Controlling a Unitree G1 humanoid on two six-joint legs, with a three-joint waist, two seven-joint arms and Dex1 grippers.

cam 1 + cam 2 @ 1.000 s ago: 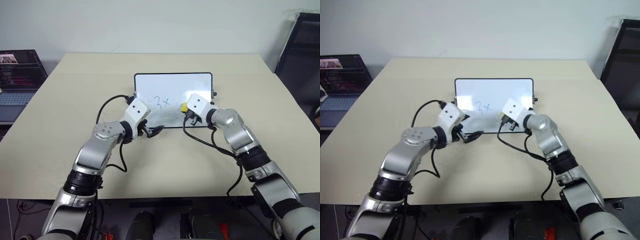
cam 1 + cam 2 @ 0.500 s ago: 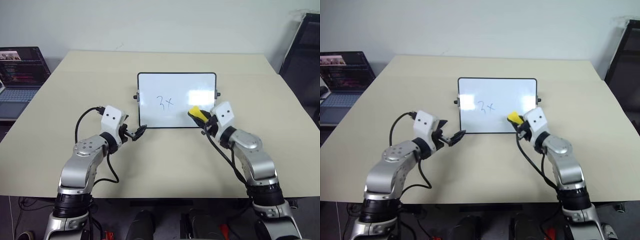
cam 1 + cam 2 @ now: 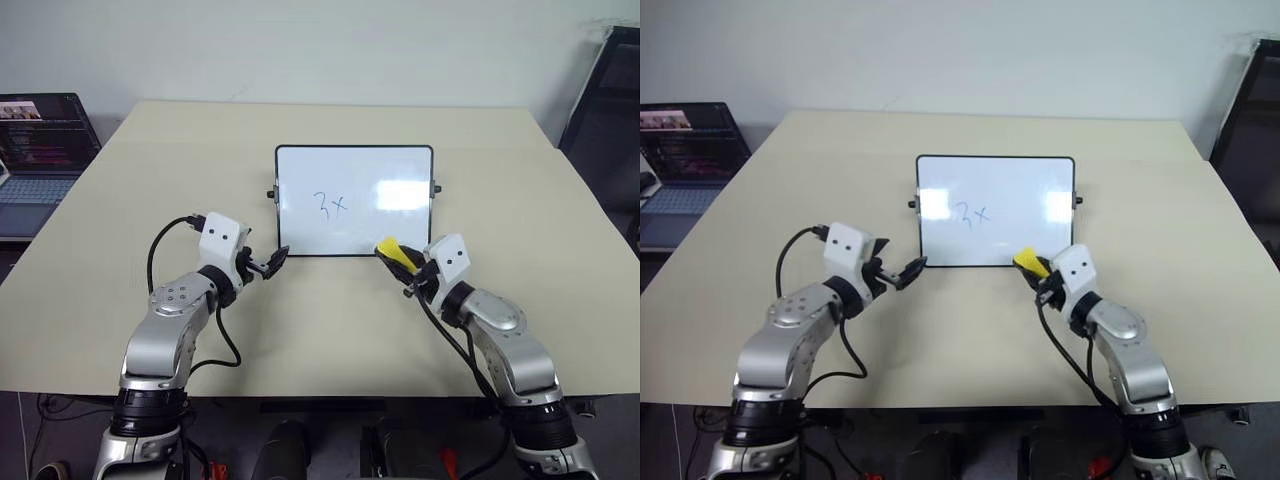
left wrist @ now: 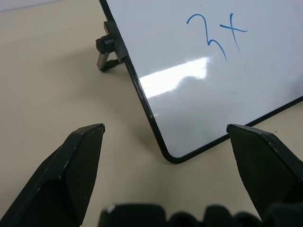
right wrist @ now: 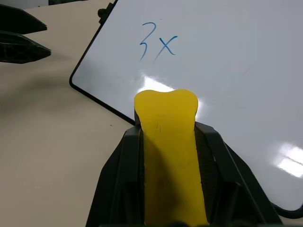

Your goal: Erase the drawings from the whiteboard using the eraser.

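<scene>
- Your right gripper (image 3: 402,262): fingers clamped on the eraser (image 3: 391,250), at the whiteboard's (image 3: 354,170) near right corner on the bench (image 3: 330,320).
- Your left gripper (image 4: 165,142): wrist view shows fingers spread wide around the near left corner.
- Wrist views show the drawings (image 5: 157,46) in blue, "3x".
</scene>
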